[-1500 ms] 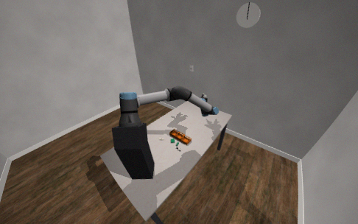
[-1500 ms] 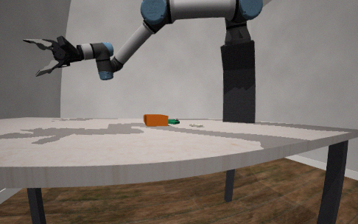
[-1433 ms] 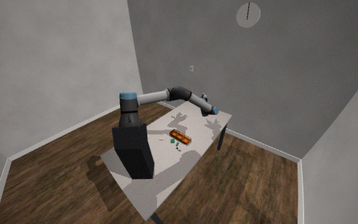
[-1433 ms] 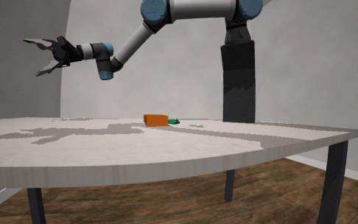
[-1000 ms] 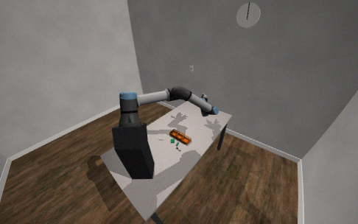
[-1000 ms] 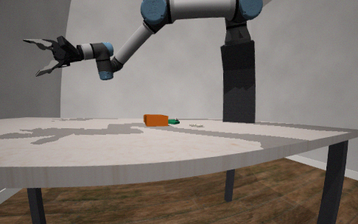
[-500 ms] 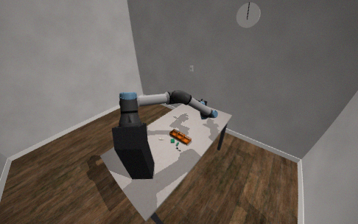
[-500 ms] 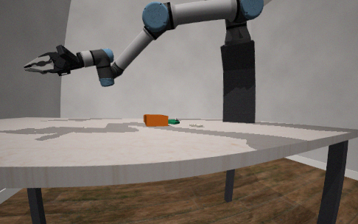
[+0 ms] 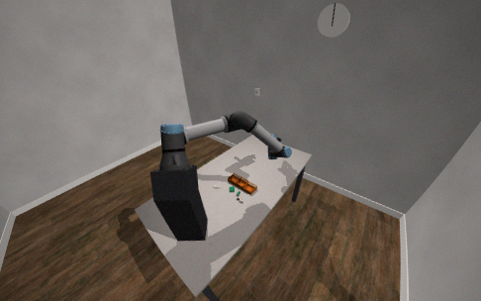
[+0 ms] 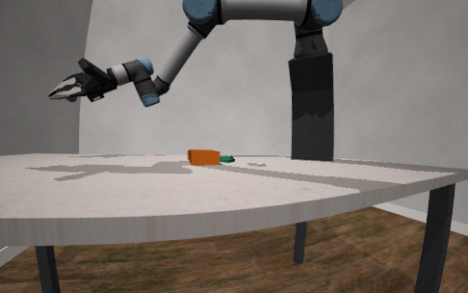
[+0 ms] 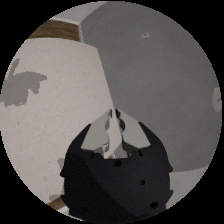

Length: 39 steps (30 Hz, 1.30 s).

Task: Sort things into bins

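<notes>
Holds the fingers point(image 10: 62, 89) all but closed, tips nearly meeting, with a narrow gap further back and nothing gripped. Points them sideways and slightly down, well above the surface point(image 9: 218, 170) point(image 10: 144, 202) point(image 11: 45, 115) and touching nothing. In the wrist view, shows the edge of the surface running away from the tips, with the grey wall point(image 11: 155, 90) beyond.

Well below the fingers and back toward the pedestal point(image 9: 178, 215) point(image 10: 313, 111), shows the orange bins point(image 9: 249, 190) point(image 10: 206, 157) in a row, upright on the surface. Cannot read any labels. Further from the fingers, just beside the bins on the pedestal side, shows a green block point(image 9: 232, 189) and a smaller green piece point(image 9: 238, 193), then small dark bits point(image 9: 240, 200). Off to another side of the green block, shows a pale piece point(image 9: 217, 186) point(image 10: 256, 164), also on the surface. In the exterior view, finds the bins standing partly in front of the green things.

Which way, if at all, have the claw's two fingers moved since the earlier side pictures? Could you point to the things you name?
Yes: the gripper's fingers point(image 10: 62, 92) have swung together, high above the tabletop point(image 10: 120, 193).
</notes>
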### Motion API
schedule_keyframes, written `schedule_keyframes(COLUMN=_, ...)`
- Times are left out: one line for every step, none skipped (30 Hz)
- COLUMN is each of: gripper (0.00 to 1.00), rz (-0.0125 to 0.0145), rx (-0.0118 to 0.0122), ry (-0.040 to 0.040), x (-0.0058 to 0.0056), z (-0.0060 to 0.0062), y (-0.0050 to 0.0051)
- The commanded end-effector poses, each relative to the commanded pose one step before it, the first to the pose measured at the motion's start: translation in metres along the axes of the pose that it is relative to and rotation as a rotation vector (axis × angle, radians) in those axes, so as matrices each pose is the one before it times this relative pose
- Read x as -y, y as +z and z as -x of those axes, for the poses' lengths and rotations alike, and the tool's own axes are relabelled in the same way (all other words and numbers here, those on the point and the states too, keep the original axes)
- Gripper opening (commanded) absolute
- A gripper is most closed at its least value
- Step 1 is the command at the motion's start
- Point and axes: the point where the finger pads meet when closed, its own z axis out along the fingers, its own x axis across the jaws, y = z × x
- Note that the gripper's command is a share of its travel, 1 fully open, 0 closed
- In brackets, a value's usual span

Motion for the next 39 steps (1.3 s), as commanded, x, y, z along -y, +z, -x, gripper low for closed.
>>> schedule_keyframes(gripper=0.04, rz=0.05672, rx=0.03014, ry=0.0671, x=-0.01241, z=0.00224, y=-0.01026)
schedule_keyframes(gripper=0.04, rz=0.02673, rx=0.01531, ry=0.03938, x=-0.00556, z=0.00285, y=-0.00555)
schedule_keyframes(gripper=0.04, rz=0.01668, rx=0.00958, ry=0.02458, x=-0.0057, z=0.00258, y=-0.00512)
schedule_keyframes(gripper=0.04, rz=0.0, rx=-0.00002, ry=0.0, x=0.00001, z=0.00003, y=-0.00003)
schedule_keyframes(gripper=0.04, rz=0.0, rx=0.0, ry=0.0, x=0.0, z=0.0, y=0.0)
schedule_keyframes(gripper=0.04, rz=0.0, rx=0.0, ry=0.0, x=0.0, z=0.0, y=0.0)
schedule_keyframes(gripper=0.04, rz=0.02701, rx=0.01488, ry=0.03936, x=-0.00524, z=0.00319, y=-0.00563)
schedule_keyframes(gripper=0.04, rz=0.01685, rx=0.00927, ry=0.02454, x=-0.0055, z=0.00309, y=-0.00548)
schedule_keyframes(gripper=0.04, rz=0.0, rx=0.00001, ry=0.0, x=-0.00053, z=0.00026, y=-0.00045)
schedule_keyframes(gripper=0.04, rz=0.0, rx=0.00001, ry=0.0, x=-0.00001, z=-0.00002, y=0.00003)
schedule_keyframes(gripper=0.04, rz=0.02728, rx=0.01445, ry=0.03933, x=-0.00495, z=0.00356, y=-0.00572)
schedule_keyframes(gripper=0.04, rz=0.01698, rx=0.00903, ry=0.02449, x=-0.00527, z=0.00338, y=-0.00544)
schedule_keyframes(gripper=0.04, rz=0.0, rx=-0.00002, ry=0.0, x=-0.00125, z=0.00081, y=-0.00128)
schedule_keyframes(gripper=0.04, rz=0.0, rx=0.00001, ry=0.0, x=-0.00001, z=-0.00002, y=0.00003)
schedule_keyframes(gripper=0.04, rz=0.0, rx=0.00001, ry=0.0, x=-0.00001, z=-0.00001, y=0.00002)
schedule_keyframes(gripper=0.04, rz=0.02752, rx=0.01405, ry=0.03931, x=-0.00477, z=0.00386, y=-0.00568)
schedule_keyframes(gripper=0.04, rz=0.01712, rx=0.00874, ry=0.02444, x=-0.00508, z=0.00374, y=-0.00548)
schedule_keyframes(gripper=0.04, rz=0.0, rx=0.00001, ry=0.0, x=-0.00206, z=0.0014, y=-0.00205)
schedule_keyframes(gripper=0.04, rz=0.0, rx=0.00001, ry=0.0, x=-0.00001, z=-0.00002, y=0.00002)
schedule_keyframes(gripper=0.04, rz=0.0, rx=0.0, ry=0.0, x=0.0, z=-0.00001, y=0.00001)
schedule_keyframes(gripper=0.04, rz=0.02775, rx=0.01367, ry=0.03928, x=-0.00467, z=0.00412, y=-0.00558)
schedule_keyframes(gripper=0.04, rz=0.0, rx=0.0, ry=0.0, x=0.0, z=0.0, y=0.0)
schedule_keyframes(gripper=0.04, rz=0.0, rx=0.0, ry=0.0, x=0.0, z=0.0, y=0.0)
schedule_keyframes(gripper=0.04, rz=0.01723, rx=0.0085, ry=0.02438, x=-0.00499, z=0.00398, y=-0.00535)
schedule_keyframes(gripper=0.04, rz=0.00001, rx=0.00001, ry=0.0, x=-0.00291, z=0.00218, y=-0.00293)
schedule_keyframes(gripper=0.04, rz=0.0, rx=0.0, ry=0.0, x=0.0, z=-0.00001, y=0.00001)
schedule_keyframes(gripper=0.04, rz=0.02796, rx=0.0133, ry=0.03925, x=-0.00464, z=0.00434, y=-0.00543)
schedule_keyframes(gripper=0.04, rz=0.01733, rx=0.00824, ry=0.02432, x=-0.00496, z=0.00422, y=-0.00524)
schedule_keyframes(gripper=0.04, rz=0.00001, rx=0.00001, ry=0.0, x=-0.00383, z=0.00305, y=-0.00377)
schedule_keyframes(gripper=0.04, rz=0.0, rx=0.00001, ry=0.0, x=0.0, z=-0.00001, y=0.00002)
schedule_keyframes(gripper=0.04, rz=0.0, rx=0.0, ry=0.0, x=0.0, z=-0.00001, y=0.00001)
schedule_keyframes(gripper=0.04, rz=0.0, rx=0.0, ry=0.0, x=0.0, z=-0.00001, y=0.0)
schedule_keyframes(gripper=0.04, rz=0.02817, rx=0.01296, ry=0.03922, x=-0.00467, z=0.00453, y=-0.00525)
schedule_keyframes(gripper=0.04, rz=0.01742, rx=0.00801, ry=0.02425, x=-0.00499, z=0.0044, y=-0.00505)
schedule_keyframes(gripper=0.04, rz=0.00001, rx=0.00002, ry=0.0, x=-0.00483, z=0.004, y=-0.00457)
schedule_keyframes(gripper=0.04, rz=0.0, rx=0.00001, ry=0.0, x=0.0, z=-0.00001, y=0.00001)
schedule_keyframes(gripper=0.04, rz=0.0, rx=0.0, ry=0.0, x=0.0, z=-0.00001, y=0.00001)
schedule_keyframes(gripper=0.04, rz=0.0, rx=0.0, ry=0.0, x=0.0, z=0.0, y=0.0)
schedule_keyframes(gripper=0.04, rz=0.0, rx=0.0, ry=0.0, x=0.0, z=0.0, y=0.0)
